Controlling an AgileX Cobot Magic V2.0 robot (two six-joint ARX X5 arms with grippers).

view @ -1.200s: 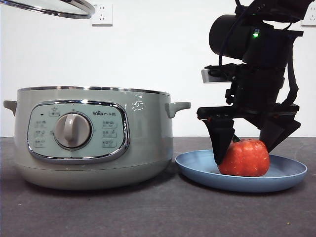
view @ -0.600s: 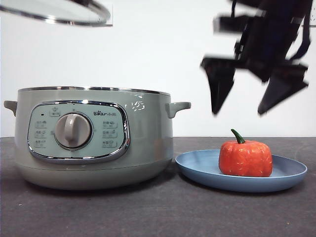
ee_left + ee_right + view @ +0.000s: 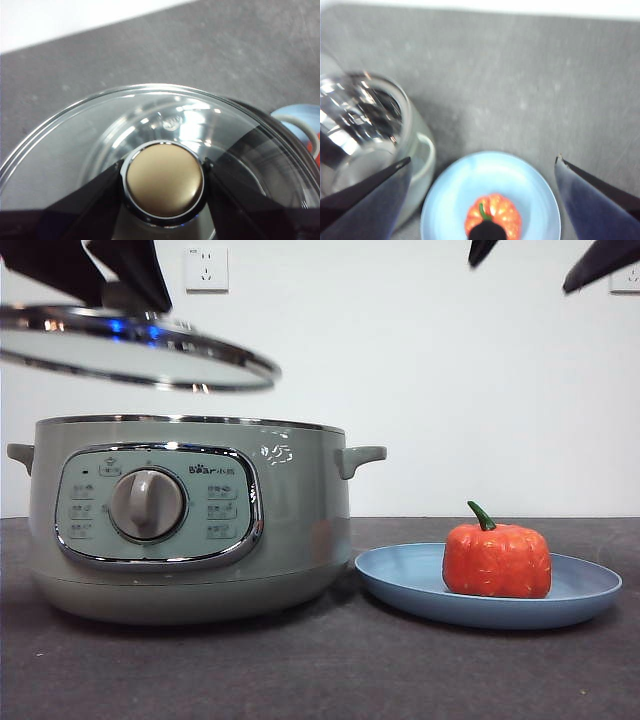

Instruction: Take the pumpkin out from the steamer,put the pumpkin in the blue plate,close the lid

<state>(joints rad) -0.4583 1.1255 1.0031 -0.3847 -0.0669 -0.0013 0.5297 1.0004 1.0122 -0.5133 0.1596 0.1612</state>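
Observation:
The orange pumpkin sits upright on the blue plate, right of the steamer. High above the plate, my right gripper is open and holds nothing. My left gripper is shut on the knob of the glass lid. The lid hangs slightly tilted a little above the steamer's open rim, offset towards the pot's left side.
A white wall with a socket stands behind the dark grey table. The steamer's side handle points towards the plate, with a narrow gap between pot and plate.
The right gripper has let go of the pumpkin and risen to the top of the view. The left gripper has brought the lid down and rightward over the steamer.

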